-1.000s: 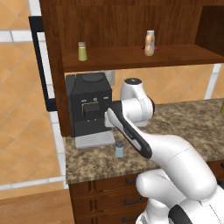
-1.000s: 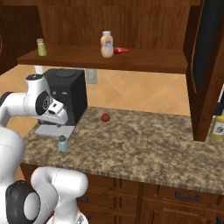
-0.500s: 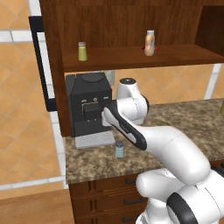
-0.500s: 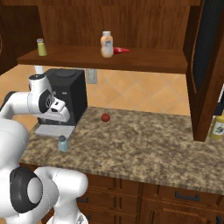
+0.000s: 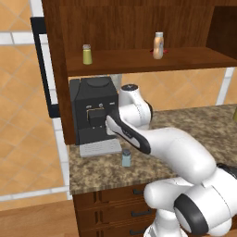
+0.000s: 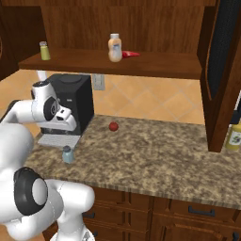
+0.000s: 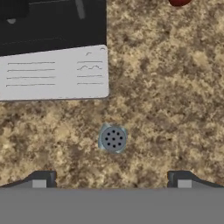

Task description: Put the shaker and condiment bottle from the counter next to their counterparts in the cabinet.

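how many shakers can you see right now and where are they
2. The blue-grey shaker stands on the counter by the coffee machine's tray; the yellow-green shaker stands at the cabinet shelf's left end.

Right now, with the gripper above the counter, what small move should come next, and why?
Probably lower the open gripper straight down over the blue-grey shaker. In the hand view the shaker's perforated cap lies between the two fingertips but nearer the camera's centre than the tips, so a small forward correction may help. The shaker stands free on the granite counter, beside the coffee machine's drip tray.
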